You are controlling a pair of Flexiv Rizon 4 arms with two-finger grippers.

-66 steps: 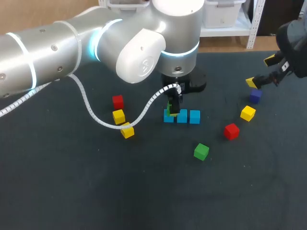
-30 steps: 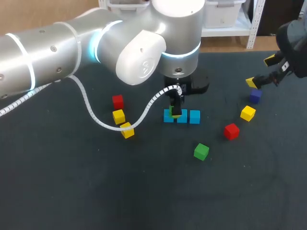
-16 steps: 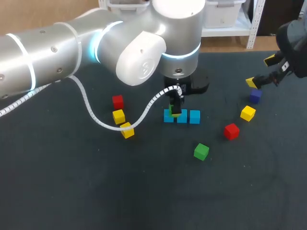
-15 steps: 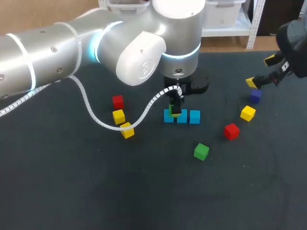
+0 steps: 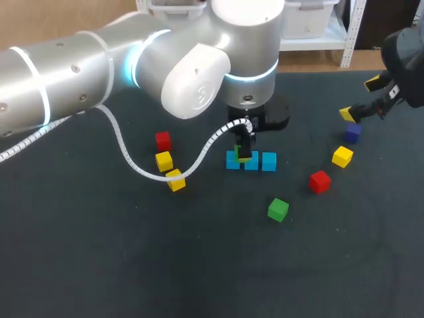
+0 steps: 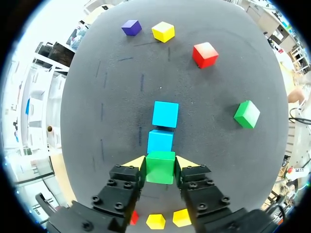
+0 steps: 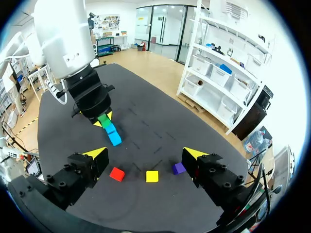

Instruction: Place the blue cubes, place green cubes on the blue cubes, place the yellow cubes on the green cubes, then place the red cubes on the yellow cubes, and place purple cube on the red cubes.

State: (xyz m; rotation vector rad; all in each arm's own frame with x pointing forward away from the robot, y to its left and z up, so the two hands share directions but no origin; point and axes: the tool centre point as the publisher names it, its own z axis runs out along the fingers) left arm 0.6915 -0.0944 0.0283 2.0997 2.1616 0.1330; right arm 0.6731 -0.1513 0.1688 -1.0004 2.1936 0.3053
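We are in a robotics lab: our silver left arm hangs over a dark surface, with white shelving of storage bins and glass doors behind.

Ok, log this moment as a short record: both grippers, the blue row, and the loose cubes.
left gripper: shut on held green cube, over one end of the blue row; contact with the row cannot be told
right gripper: open, empty, near the purple cube
blue row: three cubes in a line
loose green cube: in front of the row
left side: left red cube, left yellow cubes, two of them
right side: right red cube, right yellow cube
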